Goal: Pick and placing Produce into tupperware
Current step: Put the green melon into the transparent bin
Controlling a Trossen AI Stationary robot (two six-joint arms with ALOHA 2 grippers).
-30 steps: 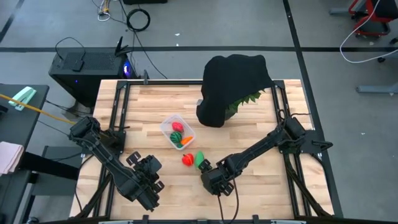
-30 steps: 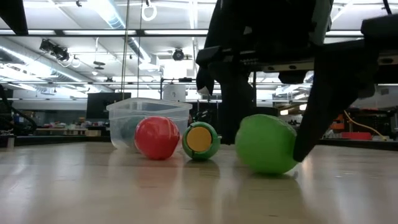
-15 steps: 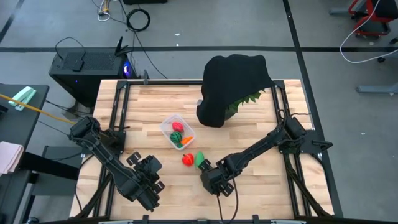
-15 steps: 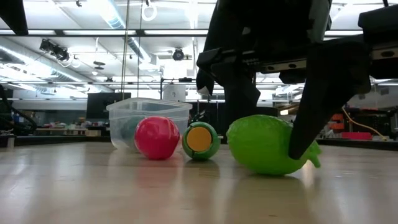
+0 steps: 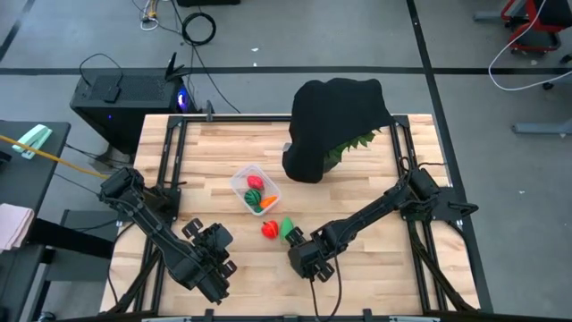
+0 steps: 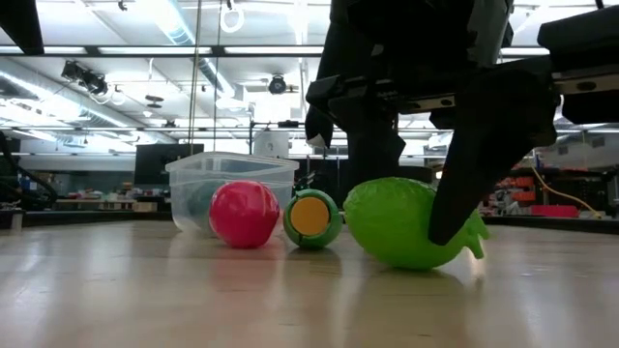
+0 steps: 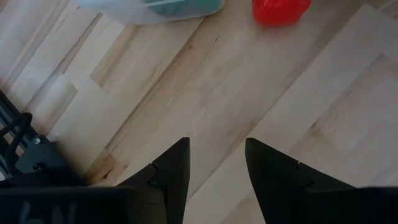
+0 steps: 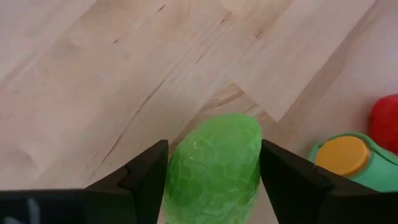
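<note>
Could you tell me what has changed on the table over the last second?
The right gripper has narrowed its fingers around the light green toy, which has shifted and turned on the table toward the green toy with the orange end. The red ball, the tupperware and the left gripper, open, have not moved.

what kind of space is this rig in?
Looks like a robotics lab or workshop: wooden table on a taped concrete floor, a PC tower with loose cables beside it, and open ceiling ducts and strip lights beyond in the low view.
</note>
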